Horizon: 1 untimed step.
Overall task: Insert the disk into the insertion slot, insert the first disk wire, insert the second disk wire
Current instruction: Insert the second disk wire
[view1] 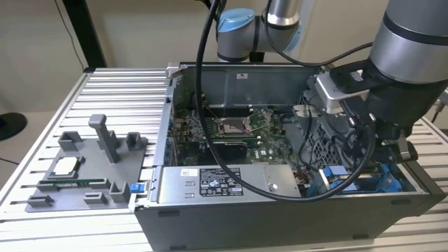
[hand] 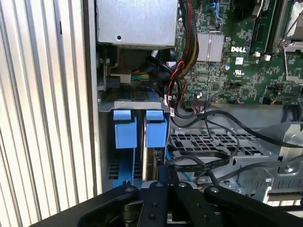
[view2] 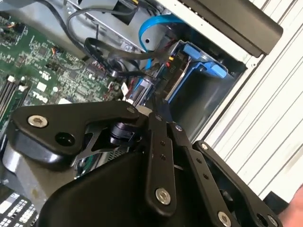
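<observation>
My arm reaches down into the open computer case (view1: 294,220), at the corner on the exterior view's right. My gripper (hand: 166,176) hangs right over the insertion slot (hand: 106,142), the dark bay by the case wall. Its black links come to a thin tip in both wry views, and the two fingers (view2: 158,124) look pressed close together, but I cannot tell for sure if something small is pinched between them. The disk (hand: 152,163) is already in the bay, standing on its edge in its blue frame. Two blue tabs (hand: 125,128) sit side by side at the near end of the bay. In the second wrist view the blue frame (view2: 203,61) shows just past my fingertips, with a flat blue cable (view2: 156,23) curling above it and black wires (view2: 102,52) looped near it. Red, black and yellow wires (hand: 180,80) run from the silver power box (view1: 224,184) down toward the bay. The green board (view1: 231,126) lies in the middle of the case. On the exterior view's left, a grey tray (view1: 84,173) with small parts rests on the ribbed metal table (view1: 119,100), well apart from my arm.
</observation>
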{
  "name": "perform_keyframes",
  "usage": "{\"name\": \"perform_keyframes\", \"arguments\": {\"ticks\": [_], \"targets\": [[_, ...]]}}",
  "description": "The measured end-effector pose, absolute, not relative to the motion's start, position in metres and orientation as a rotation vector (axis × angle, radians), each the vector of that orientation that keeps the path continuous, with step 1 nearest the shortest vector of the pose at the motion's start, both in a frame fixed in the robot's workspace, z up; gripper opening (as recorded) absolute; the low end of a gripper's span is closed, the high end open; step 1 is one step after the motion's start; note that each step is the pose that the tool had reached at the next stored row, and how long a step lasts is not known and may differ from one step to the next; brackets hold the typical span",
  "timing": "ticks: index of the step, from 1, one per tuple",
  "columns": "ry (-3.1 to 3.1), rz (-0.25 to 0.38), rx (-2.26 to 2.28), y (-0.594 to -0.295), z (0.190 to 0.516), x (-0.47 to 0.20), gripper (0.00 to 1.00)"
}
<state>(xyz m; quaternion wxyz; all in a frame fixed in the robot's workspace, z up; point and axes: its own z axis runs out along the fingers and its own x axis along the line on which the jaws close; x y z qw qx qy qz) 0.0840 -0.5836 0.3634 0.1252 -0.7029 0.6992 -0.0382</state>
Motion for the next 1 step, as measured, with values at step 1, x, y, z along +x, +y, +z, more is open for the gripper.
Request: {"name": "perform_keyframes", "arguments": {"ticks": [1], "targets": [[2.037,-0.111,-2.048,-0.5836,0.3634,0.084,0.0]]}}
